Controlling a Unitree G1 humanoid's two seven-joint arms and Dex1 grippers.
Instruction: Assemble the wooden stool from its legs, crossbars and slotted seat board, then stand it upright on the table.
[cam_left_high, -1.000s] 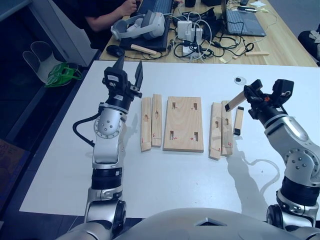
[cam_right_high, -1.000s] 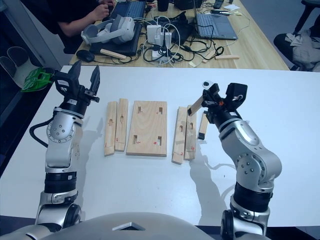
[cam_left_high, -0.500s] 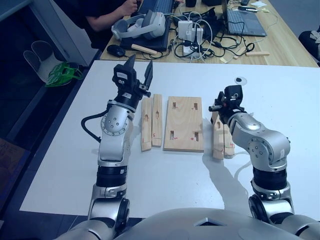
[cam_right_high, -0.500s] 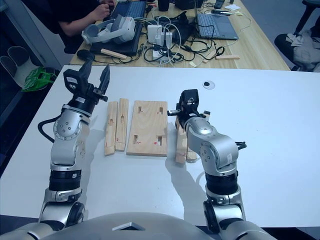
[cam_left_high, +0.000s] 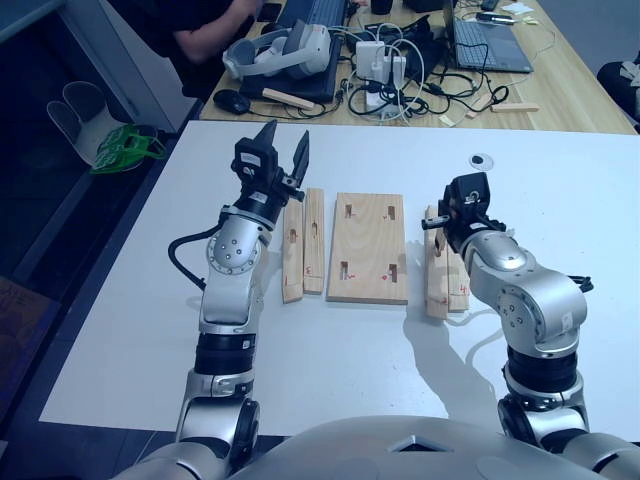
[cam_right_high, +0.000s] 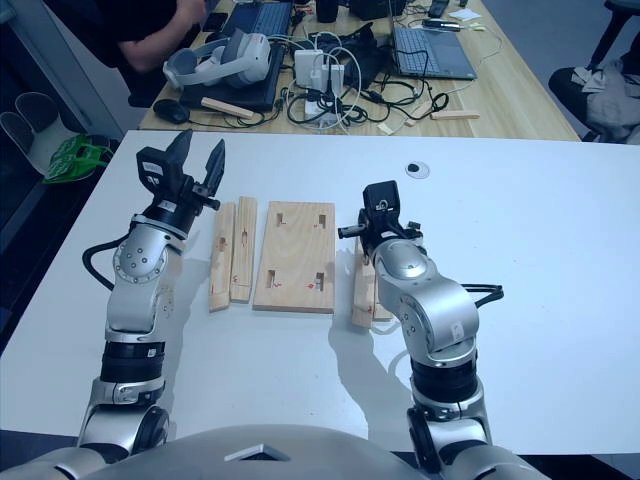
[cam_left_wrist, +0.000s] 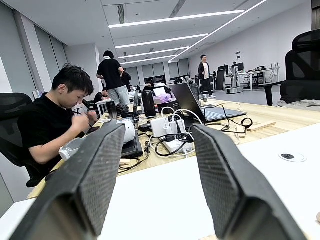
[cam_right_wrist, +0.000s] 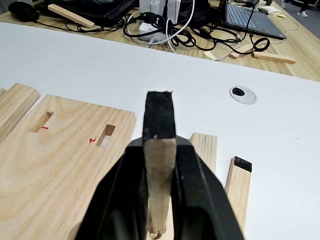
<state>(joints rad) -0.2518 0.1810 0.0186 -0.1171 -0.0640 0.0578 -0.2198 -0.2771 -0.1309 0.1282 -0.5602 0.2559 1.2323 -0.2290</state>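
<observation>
Lying flat around the middle of the white desk (cam_left_high: 330, 370), the slotted seat board (cam_left_high: 367, 248) sits between two pairs of legs, the left legs (cam_left_high: 302, 245) just beside one edge and the right legs (cam_left_high: 440, 285) just beside the other. Its four slots hold nothing, so no joint is made yet. Above the far end of the right legs hangs the right gripper (cam_right_wrist: 160, 150), clamped on a black-tipped crossbar (cam_right_wrist: 159, 117). A second ago it held that piece out well to the right. It has since swung in beside the board, which I judge sets up a first insertion. A second crossbar (cam_right_wrist: 239, 190) lies just right of the right legs. The left gripper (cam_left_high: 285, 140), fingers apart and holding nothing, has drifted a little toward the far end of the left legs. Farther back sits a round cable port (cam_left_high: 481, 159).
</observation>
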